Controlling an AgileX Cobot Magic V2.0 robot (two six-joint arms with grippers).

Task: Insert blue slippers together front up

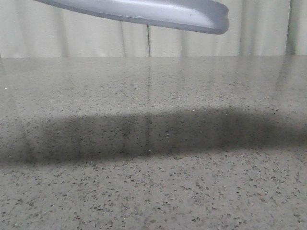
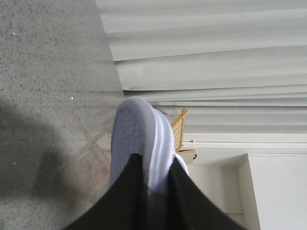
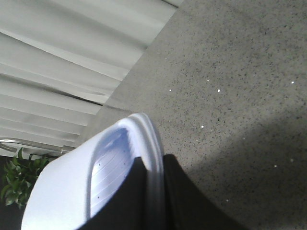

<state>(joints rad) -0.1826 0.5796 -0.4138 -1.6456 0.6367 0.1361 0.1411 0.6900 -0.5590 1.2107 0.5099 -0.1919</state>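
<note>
Pale blue slippers (image 1: pixel 144 12) held aloft above speckled table (image 1: pixel 153 191); left fingers (image 2: pixel 122 191) and right fingers (image 3: pixel 139 191) each pinching one.

No legible text, label, brand, number or sign appears in any view (all three views checked, surfaces plain).

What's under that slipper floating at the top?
Under the slipper there is only bare speckled table with a wide dark shadow; nothing lies there. Whatever holds it up is out of the front view.
</note>
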